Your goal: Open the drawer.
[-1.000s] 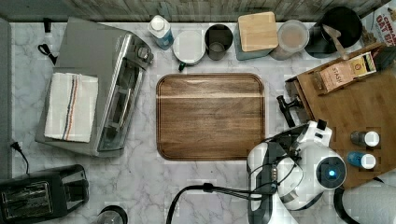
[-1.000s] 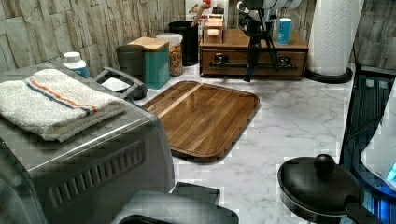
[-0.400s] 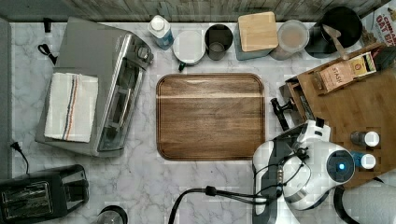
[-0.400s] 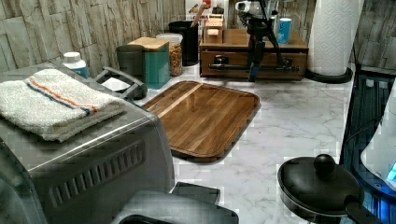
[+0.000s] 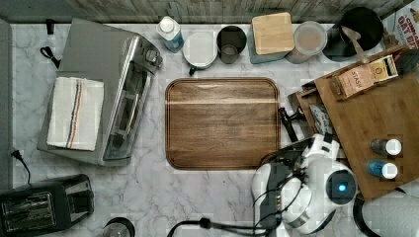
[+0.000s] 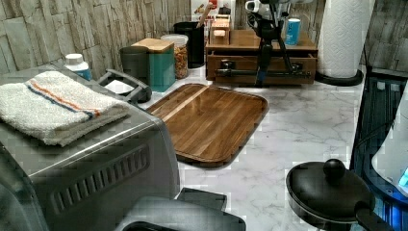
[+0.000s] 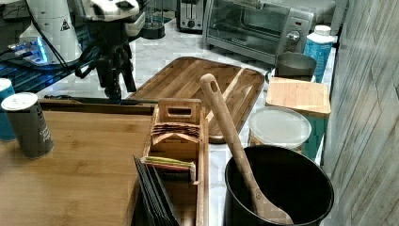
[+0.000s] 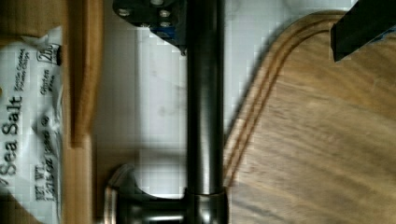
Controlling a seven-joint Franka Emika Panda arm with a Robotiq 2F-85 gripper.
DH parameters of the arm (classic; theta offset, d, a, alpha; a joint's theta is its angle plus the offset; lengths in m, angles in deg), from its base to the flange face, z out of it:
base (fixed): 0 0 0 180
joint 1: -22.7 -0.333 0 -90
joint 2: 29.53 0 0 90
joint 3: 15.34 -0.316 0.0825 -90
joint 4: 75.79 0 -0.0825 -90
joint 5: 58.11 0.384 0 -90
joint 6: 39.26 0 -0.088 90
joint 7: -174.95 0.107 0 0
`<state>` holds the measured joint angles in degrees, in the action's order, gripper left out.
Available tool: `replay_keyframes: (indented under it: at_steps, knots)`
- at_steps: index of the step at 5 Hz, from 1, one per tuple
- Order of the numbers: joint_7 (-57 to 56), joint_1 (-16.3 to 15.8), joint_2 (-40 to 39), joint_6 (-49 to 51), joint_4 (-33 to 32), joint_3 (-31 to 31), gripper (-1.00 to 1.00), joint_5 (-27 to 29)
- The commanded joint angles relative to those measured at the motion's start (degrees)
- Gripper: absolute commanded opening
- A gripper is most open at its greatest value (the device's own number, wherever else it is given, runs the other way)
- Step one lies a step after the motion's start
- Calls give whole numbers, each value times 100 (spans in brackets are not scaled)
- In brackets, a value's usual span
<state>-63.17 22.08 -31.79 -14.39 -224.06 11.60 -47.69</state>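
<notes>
Worktop (image 6: 298, 125): marble, carrying everything listed; entries run from the front of the left view to its back.
Toaster oven (image 6: 96, 159): lower left of the frame, with a folded striped towel (image 6: 53, 106) on its roof.
Black lid (image 6: 329, 190): lower right, knob upward.
Tray (image 6: 211, 120): dark wood with rounded corners, at mid-frame, lying flat between the oven and the drawer.
Claw (image 6: 263, 72): upper centre, hanging straight down at the drawer front and level with the handle.
Claw state: spread. In the wrist view the fingers (image 8: 154, 16) stand on either side of the bar, one just against its drawer side and the other well clear over the tray. They are not pinching anything.
Handle (image 6: 288, 73): black bar whose long axis runs left to right across the frame, parallel to the front panel. It passes between the fingers.
Drawer (image 6: 298, 62): upper centre, under the bamboo top panel (image 6: 240, 41). In the top view it sits at mid-right, already out a little, with packets showing inside.
Drawer facing: the front points toward the tray, which is the top view's left. Its width runs up and down the top view.
Key relation: the bar crosses the claw's gap at right angles. By my reading, staying open and still drawing toward the tray is what the pull calls for.
Paper roll (image 6: 341, 36): upper right, upright beside the drawer unit.
</notes>
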Motion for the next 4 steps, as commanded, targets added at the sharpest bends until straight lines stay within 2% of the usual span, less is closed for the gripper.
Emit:
replay_keyframes:
  at_steps: [1, 2, 4]
  knots:
    - [977, -762, 1118, 590, -1414, -595, 100, -162]
    - [1250, -1015, 1298, 987, -1512, -672, 100, 30]
    - [2100, -1394, 1746, 969, -1963, -1139, 100, 288]
